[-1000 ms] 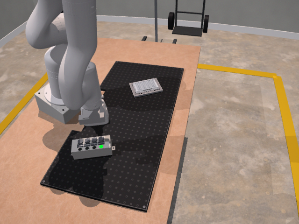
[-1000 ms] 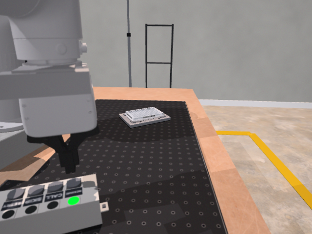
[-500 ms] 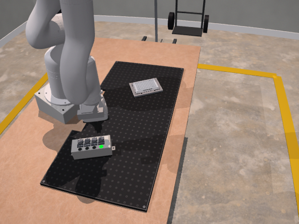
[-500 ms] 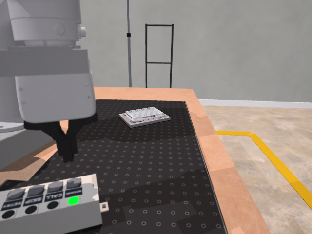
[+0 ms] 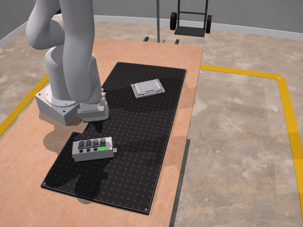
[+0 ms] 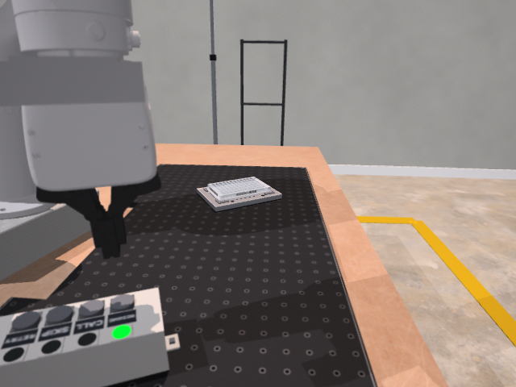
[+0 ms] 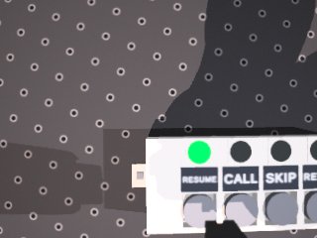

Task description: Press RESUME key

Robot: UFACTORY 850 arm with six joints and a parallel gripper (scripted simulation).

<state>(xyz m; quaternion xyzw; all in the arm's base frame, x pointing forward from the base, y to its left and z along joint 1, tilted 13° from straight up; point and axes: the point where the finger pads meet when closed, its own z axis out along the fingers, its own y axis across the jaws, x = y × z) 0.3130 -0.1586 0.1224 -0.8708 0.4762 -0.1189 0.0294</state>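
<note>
The grey operator panel (image 5: 84, 155) (image 6: 125, 366) (image 7: 163, 159) lies on the black pegboard near its front left. Its keys read RESUME, CALL, SKIP and a fourth that is cut off in the wrist view. The RESUME key (image 5: 102, 140) (image 6: 122, 301) (image 7: 199, 210) is the end key; its lamp (image 5: 102, 148) (image 6: 121, 331) (image 7: 199, 152) glows green. The CALL lamp (image 7: 241, 151) and SKIP lamp (image 7: 280, 151) are dark, and so is the fourth lamp (image 6: 14, 354). My gripper (image 5: 99, 129) (image 6: 110, 251) (image 7: 221, 229) is shut and empty. It hangs a little above the panel, behind the keys.
A white well plate on a grey base (image 5: 147, 88) (image 6: 239, 192) sits on the pegboard (image 5: 137, 136) (image 6: 258, 266) further back. The robot base (image 5: 55, 107) stands left of the board. The table edge (image 6: 358, 250) runs along the right. A hand truck (image 5: 191, 21) stands on the floor behind.
</note>
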